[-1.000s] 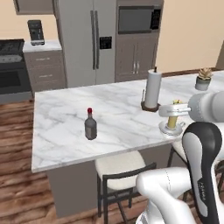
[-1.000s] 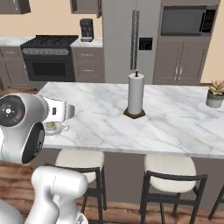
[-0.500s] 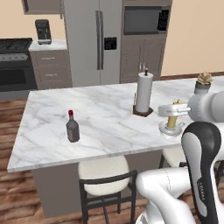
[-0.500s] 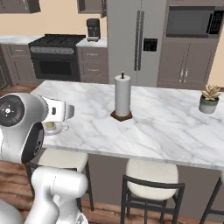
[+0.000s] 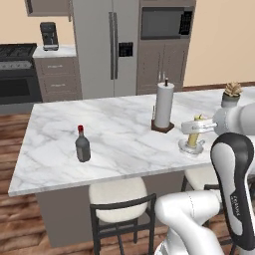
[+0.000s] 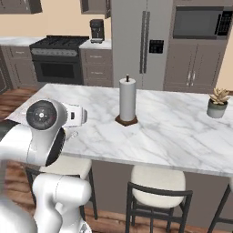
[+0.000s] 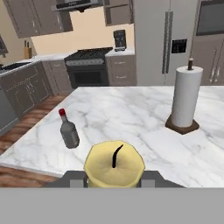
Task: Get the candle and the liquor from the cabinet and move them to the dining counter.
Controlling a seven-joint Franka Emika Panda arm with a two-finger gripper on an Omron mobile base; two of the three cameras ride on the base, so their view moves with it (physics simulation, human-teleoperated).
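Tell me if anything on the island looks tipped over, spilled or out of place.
Nothing stands out. The liquor stands upright on the dining counter, the paper towel roll is upright on its base, and the gripper holds the candle upright in its dish.

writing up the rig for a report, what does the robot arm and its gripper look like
The arm is glossy white with rounded, tube-like links and dark, nearly black joint bands. One joint cap, in the right base view, is a dark disc with a small red mark. The gripper is a white block. No loose cables show.
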